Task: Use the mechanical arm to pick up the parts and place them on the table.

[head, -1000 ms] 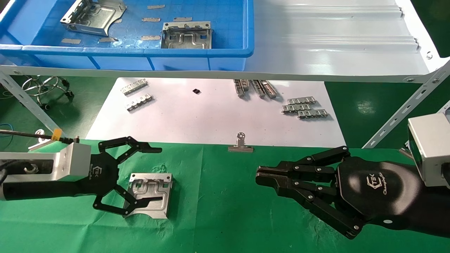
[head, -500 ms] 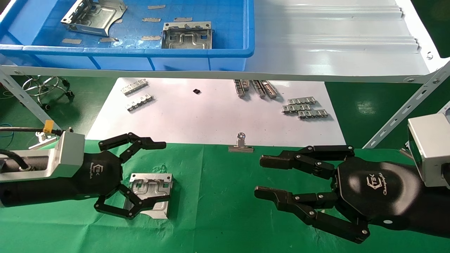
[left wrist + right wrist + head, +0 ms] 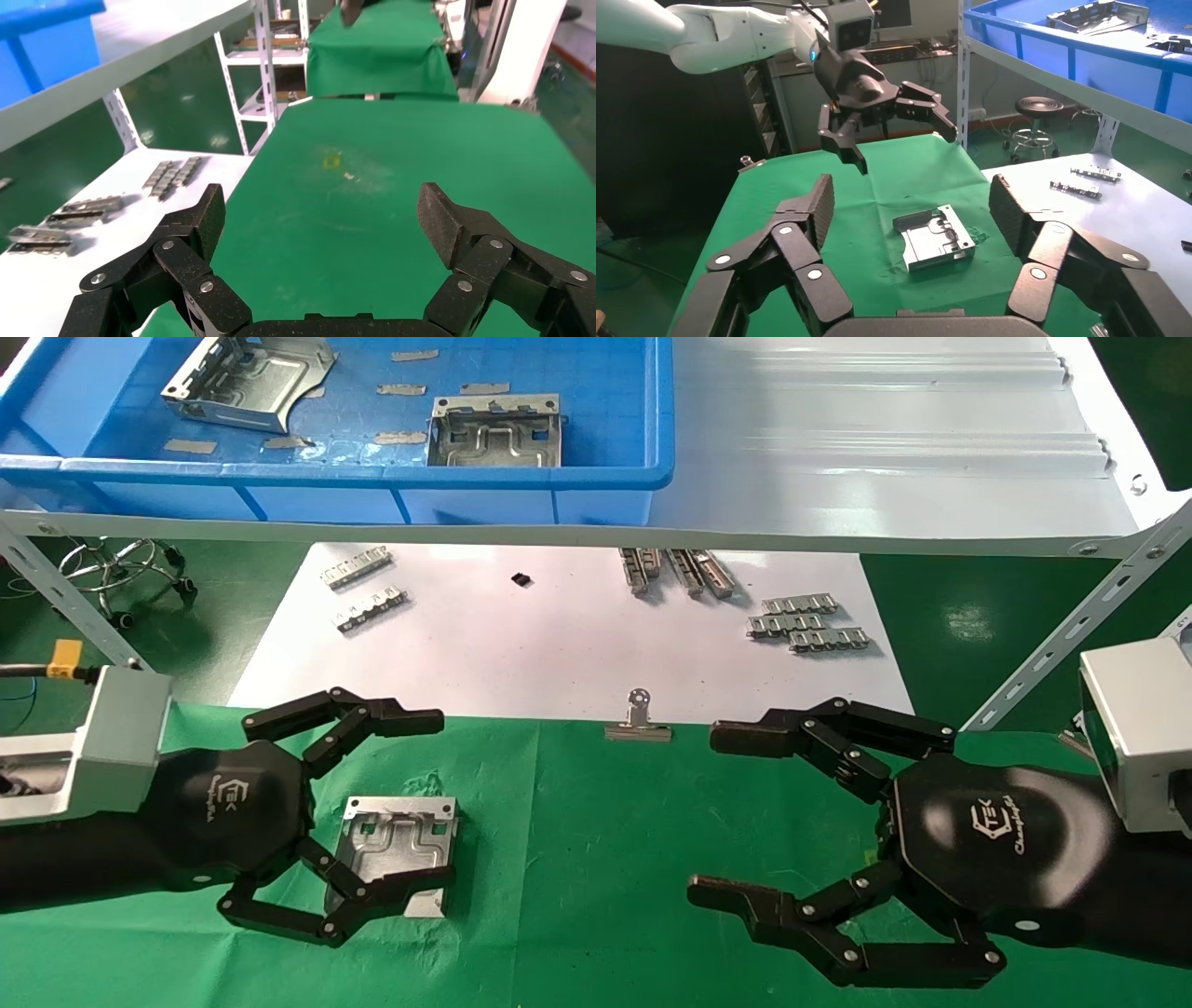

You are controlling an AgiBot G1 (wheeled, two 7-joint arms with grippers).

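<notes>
One silver part (image 3: 400, 836) lies flat on the green table (image 3: 577, 859); it also shows in the right wrist view (image 3: 935, 236). My left gripper (image 3: 436, 799) is open and empty, raised above the cloth beside the part, and its lower finger overlaps the part's near edge in the head view. It shows in the air in the right wrist view (image 3: 905, 149) and in its own view (image 3: 323, 214). My right gripper (image 3: 706, 814) is wide open and empty, to the right of the part (image 3: 912, 200). Two more parts (image 3: 247, 379) (image 3: 495, 430) lie in the blue bin (image 3: 596, 477).
The bin stands on a white ribbed shelf (image 3: 885, 449) above the table's far side. A white paper sheet (image 3: 559, 645) with chain-like metal strips (image 3: 805, 621) lies under it. A binder clip (image 3: 638, 721) sits at the cloth's far edge. A slanted shelf strut (image 3: 1071, 626) stands at right.
My right gripper has opened from shut to wide open. My left gripper has drawn back to the left and risen, still open; the part has stayed on the cloth.
</notes>
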